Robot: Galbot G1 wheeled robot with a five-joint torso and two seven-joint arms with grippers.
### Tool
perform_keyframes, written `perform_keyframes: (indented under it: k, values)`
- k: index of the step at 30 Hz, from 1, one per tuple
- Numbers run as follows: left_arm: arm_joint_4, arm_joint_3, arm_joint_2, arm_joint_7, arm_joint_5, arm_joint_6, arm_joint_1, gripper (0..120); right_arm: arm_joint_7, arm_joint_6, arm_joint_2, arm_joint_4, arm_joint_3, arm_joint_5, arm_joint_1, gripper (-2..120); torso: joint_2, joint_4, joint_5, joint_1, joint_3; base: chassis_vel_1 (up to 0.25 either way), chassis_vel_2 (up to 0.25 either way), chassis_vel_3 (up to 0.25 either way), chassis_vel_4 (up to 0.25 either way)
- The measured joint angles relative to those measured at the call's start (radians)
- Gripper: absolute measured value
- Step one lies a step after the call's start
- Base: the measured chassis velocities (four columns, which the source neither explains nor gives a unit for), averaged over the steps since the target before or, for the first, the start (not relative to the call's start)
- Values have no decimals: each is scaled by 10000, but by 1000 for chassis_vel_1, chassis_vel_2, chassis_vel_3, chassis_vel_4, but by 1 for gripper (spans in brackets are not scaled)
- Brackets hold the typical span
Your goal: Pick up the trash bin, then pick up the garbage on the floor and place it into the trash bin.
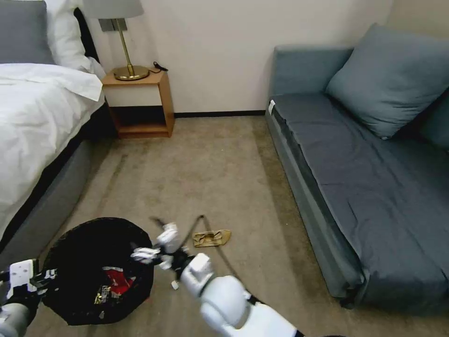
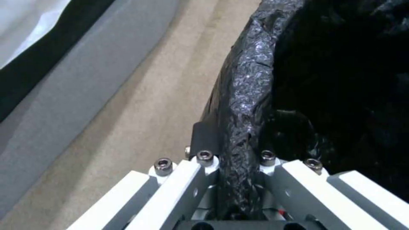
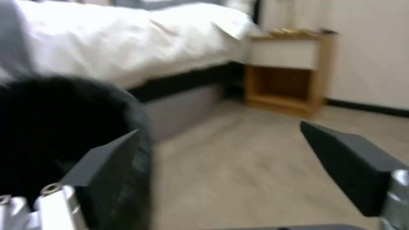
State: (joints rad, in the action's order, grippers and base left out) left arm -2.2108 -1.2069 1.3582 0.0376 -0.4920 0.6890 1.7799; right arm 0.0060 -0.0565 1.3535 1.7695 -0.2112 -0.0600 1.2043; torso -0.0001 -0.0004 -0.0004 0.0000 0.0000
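The trash bin (image 1: 93,243), lined with a glossy black bag, sits at the lower left of the head view with a red-white packet (image 1: 118,282) lying inside it. My left gripper (image 1: 39,279) is shut on the bin's left rim; the left wrist view shows the crinkled rim (image 2: 245,95) pinched between its fingers (image 2: 205,137). My right gripper (image 1: 152,247) hovers open at the bin's right edge, and its dark fingers (image 3: 115,159) stand wide apart beside the bin (image 3: 51,127). A yellow-brown snack wrapper (image 1: 212,238), one piece of the garbage, lies on the carpet just right of that gripper.
A bed with white bedding (image 1: 37,117) runs along the left, its grey base close to the bin. A wooden nightstand (image 1: 140,100) with a brass lamp stands at the back wall. A grey-blue sofa (image 1: 355,178) lines the right side. Open carpet (image 1: 210,178) lies between.
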Motion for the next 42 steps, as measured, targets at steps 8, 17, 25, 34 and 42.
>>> perform_keyframes:
  k: [8,17,25,34,42]
  values:
    - [128,-38,-81,-2,-32,0,9,4,5,-537,-941,703,1821,-723,1556,100,0,-1,9,0,-1,0,0,0,0]
    - [122,-112,-130,-1,-75,2,-41,4,-79,-755,-1240,864,2181,-639,1773,100,1,4,8,-1,-1,0,0,0,0]
    - [200,-412,-251,-1,-279,33,-91,4,-204,-730,-1313,462,1872,-451,1677,100,0,5,6,0,-1,-10,12,13,-13]
    - [384,-574,-380,0,-414,81,-380,4,-451,-507,-1855,-42,1342,-284,1286,100,0,4,4,0,0,-94,83,93,-87]
    - [537,-665,-410,2,-434,85,-498,4,-1850,-401,-2428,-1021,360,-307,25,100,0,4,4,0,0,-63,45,62,-49]
